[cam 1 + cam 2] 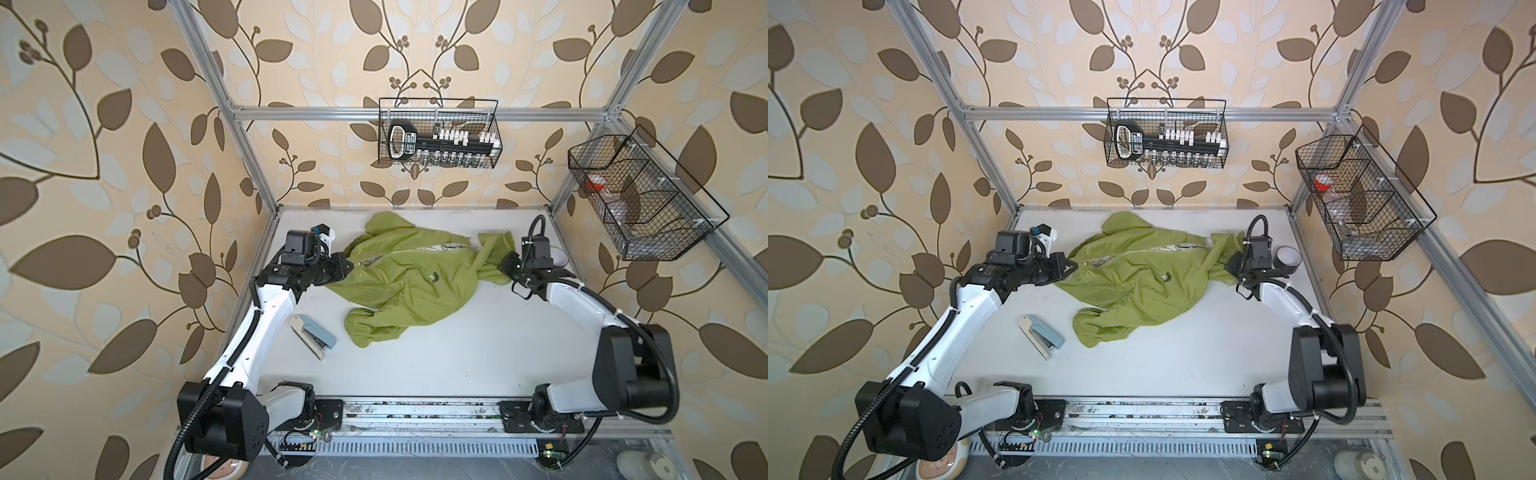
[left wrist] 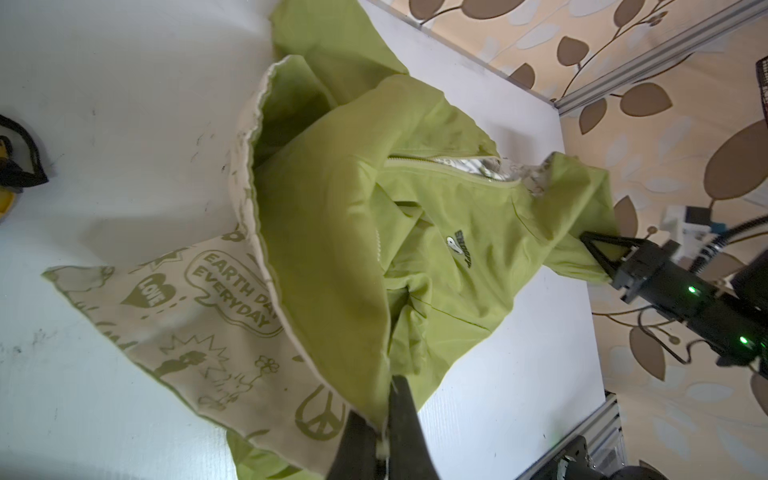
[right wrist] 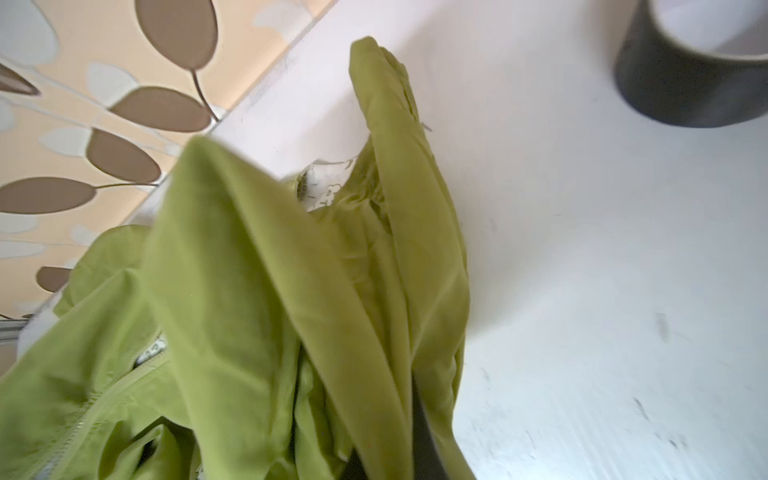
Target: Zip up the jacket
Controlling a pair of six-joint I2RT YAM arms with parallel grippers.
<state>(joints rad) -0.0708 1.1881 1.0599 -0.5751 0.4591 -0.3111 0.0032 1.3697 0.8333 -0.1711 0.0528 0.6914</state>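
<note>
jacket (image 1: 415, 274) crumpled on table (image 1: 457, 357), zip part open | left gripper (image 2: 384, 428) squeezed tight on its edge | right gripper (image 2: 592, 245) squeezed tight on its cloth

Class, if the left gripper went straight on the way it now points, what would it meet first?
The jacket: the left gripper, shut on its edge, points into the green fabric. Beyond that, perhaps the right gripper, though depth is unclear.
</note>
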